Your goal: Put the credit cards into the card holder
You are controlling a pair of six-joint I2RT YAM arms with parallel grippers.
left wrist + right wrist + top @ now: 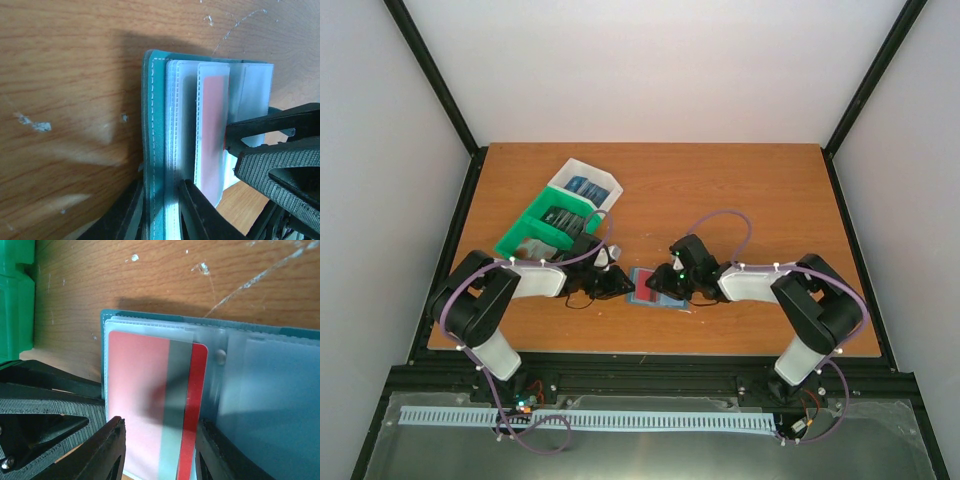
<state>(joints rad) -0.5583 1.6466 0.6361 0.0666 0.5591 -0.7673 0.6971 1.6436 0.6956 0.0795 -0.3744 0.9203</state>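
With your left jaws clamped on the teal edge of the open card holder (645, 290) on the bench (740, 190) between the arms, the red card (145, 405) lies mostly inside a clear sleeve (140, 329), long axis toward your right jaws, which straddle it, grip unclear

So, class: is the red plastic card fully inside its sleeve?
Partly: the red plastic card shows a bare strip outside the clear sleeve.

**Both arms folded inward at the card holder (155, 125)**

The left arm (535, 280) reaches in from the holder's left, its end effector (160, 205) clamped over the holder's teal cover edge. The right arm (755, 285) reaches in from the holder's right, its end effector (160, 440) partly open, straddling the red credit card (145, 380).
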